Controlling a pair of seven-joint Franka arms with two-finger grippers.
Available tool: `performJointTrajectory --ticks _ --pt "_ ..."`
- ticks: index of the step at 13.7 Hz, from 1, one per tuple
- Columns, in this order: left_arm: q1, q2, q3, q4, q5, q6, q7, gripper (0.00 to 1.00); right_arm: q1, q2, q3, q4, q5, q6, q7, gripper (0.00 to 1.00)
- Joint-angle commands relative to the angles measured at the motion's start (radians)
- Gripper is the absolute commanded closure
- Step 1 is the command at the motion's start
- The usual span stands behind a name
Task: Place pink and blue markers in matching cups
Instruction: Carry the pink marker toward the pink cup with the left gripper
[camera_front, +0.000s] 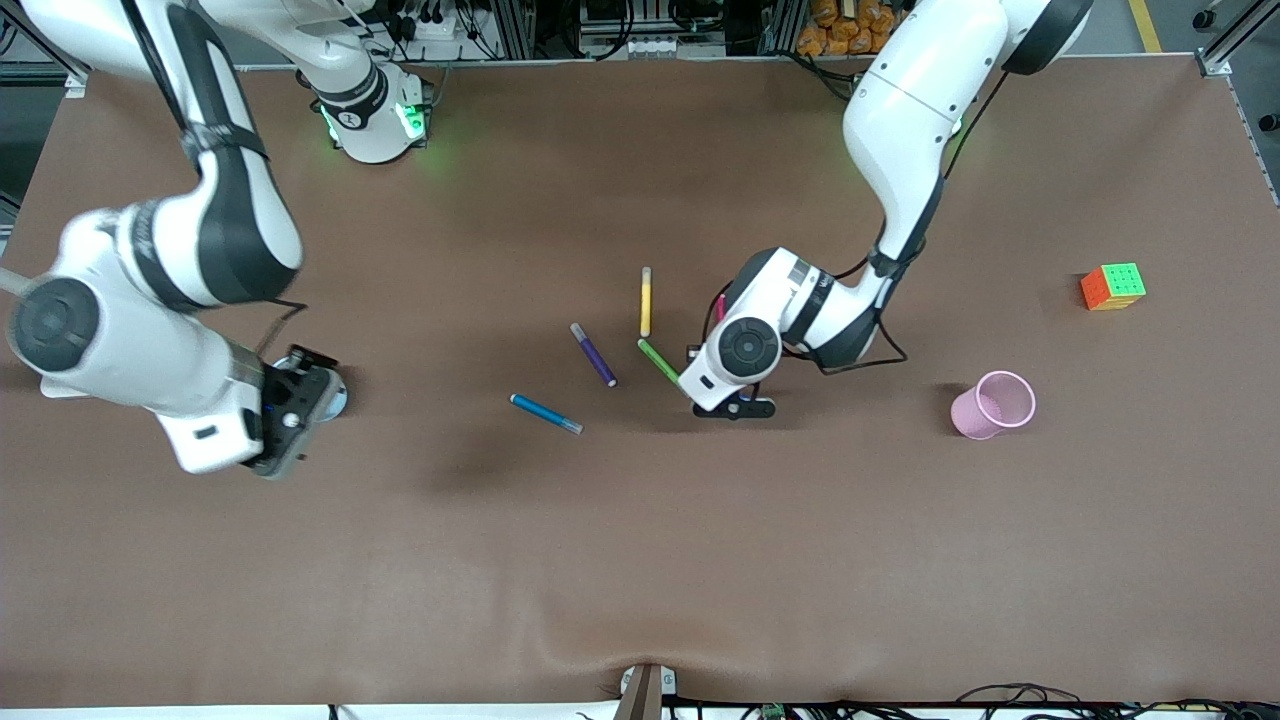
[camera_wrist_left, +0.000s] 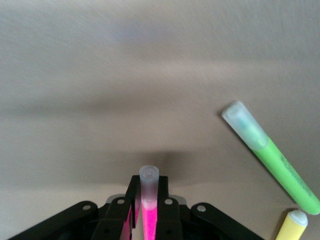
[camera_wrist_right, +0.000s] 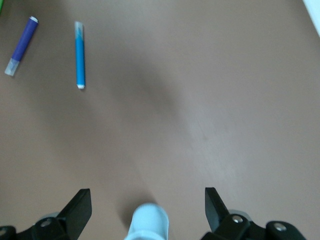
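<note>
My left gripper (camera_wrist_left: 148, 186) is shut on the pink marker (camera_wrist_left: 149, 210), low over the table next to the green marker. The marker's pale cap sticks out past the fingertips. In the front view only the marker's pink tail (camera_front: 720, 305) shows from under the left hand. The blue marker (camera_front: 545, 413) (camera_wrist_right: 80, 55) lies loose on the table, toward the right arm's end. My right gripper (camera_wrist_right: 146, 194) is open, with the light blue cup (camera_wrist_right: 147, 222) (camera_front: 338, 395) standing under and between its fingers, untouched. The pink cup (camera_front: 992, 404) stands upright toward the left arm's end.
A green marker (camera_front: 658, 360) (camera_wrist_left: 272, 157), a yellow marker (camera_front: 646, 300) (camera_wrist_left: 292, 227) and a dark purple marker (camera_front: 593, 354) (camera_wrist_right: 21, 46) lie close to the left hand. A colour cube (camera_front: 1113, 286) sits farther from the front camera than the pink cup.
</note>
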Motion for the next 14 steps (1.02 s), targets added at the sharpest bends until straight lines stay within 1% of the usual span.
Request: performJointTrajectory --ticks 1,2,4,6,8,10,11,13,14 --pt "0.071 -0.106 0.011 -0.009 0.018 -0.091 0.015 1.0 0.078 0.08 -0.006 0.019 0.034 0.048 -0.011 0.0" --pt "0.114 -0.13 0.008 -0.006 0.023 -0.111 0.016 1.0 0.112 0.101 -0.006 0.017 0.033 0.076 0.001 0.0" --pt "0.163 -0.186 0.019 0.005 0.044 -0.158 0.042 1.0 0.161 0.138 -0.008 0.008 0.03 0.105 0.077 0.0" --pt "0.227 -0.233 0.019 0.005 0.156 -0.168 0.077 1.0 0.207 0.163 -0.009 -0.001 0.019 0.153 0.153 0.0" --pt "0.238 -0.264 0.023 0.008 0.224 -0.198 0.081 1.0 0.259 0.173 -0.012 -0.047 0.007 0.229 0.235 0.0" --pt "0.244 -0.267 0.025 0.069 0.308 -0.305 0.062 1.0 0.286 0.175 -0.014 -0.095 -0.045 0.315 0.346 0.0" --pt "0.245 -0.27 0.036 0.087 0.349 -0.347 0.067 1.0 0.299 0.186 -0.014 -0.098 -0.051 0.332 0.404 0.0" --pt "0.228 -0.308 0.034 0.083 0.53 -0.417 0.033 1.0 0.307 0.203 -0.012 -0.098 -0.051 0.349 0.537 0.0" --pt "0.235 -0.321 0.03 0.075 0.576 -0.442 -0.02 1.0 0.303 0.204 -0.012 -0.106 -0.05 0.348 0.635 0.0"
